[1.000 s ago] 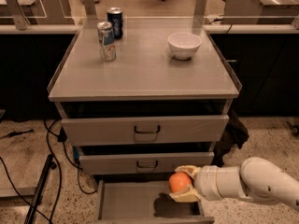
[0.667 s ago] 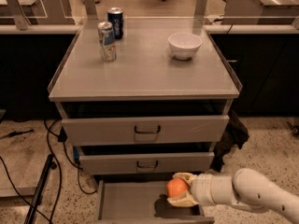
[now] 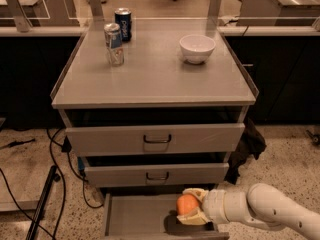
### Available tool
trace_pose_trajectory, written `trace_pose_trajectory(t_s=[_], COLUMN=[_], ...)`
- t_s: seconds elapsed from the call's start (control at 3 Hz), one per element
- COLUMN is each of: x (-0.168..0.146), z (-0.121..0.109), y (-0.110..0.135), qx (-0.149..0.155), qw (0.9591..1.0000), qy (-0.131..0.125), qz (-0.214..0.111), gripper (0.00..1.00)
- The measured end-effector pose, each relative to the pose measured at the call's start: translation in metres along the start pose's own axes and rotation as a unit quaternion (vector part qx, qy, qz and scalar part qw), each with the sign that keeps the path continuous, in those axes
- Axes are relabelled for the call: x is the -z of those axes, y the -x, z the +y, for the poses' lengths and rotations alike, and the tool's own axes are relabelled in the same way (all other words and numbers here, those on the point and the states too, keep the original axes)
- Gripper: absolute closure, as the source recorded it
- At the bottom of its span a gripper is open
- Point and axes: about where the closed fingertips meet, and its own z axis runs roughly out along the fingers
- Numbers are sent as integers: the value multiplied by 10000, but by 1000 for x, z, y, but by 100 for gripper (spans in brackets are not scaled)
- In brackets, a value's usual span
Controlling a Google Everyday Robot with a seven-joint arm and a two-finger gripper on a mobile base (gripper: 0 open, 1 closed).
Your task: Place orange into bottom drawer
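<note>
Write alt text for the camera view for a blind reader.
The robot's gripper, reaching in from the right, holds an orange over the open bottom drawer of a grey three-drawer cabinet. A blue can, a silver can and a white bowl stand on the cabinet top.

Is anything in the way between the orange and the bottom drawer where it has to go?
No, nothing visible. The gripper holds the orange right over the open bottom drawer, towards its right side. The bit of drawer floor showing below the orange has nothing lying on it.
</note>
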Motion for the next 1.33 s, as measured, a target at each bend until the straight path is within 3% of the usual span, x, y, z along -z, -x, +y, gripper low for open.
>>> trace_pose_trajectory(t_s=[0.67,1.0,1.33], x=[-51,-103,-103], z=[-21,-35,-35], y=[-53,-90,-90], qx=[256,245,245], qw=[9996,9988,9988], qy=[-10,22,23], qz=[-136,-430,-429], gripper=[100,100,100])
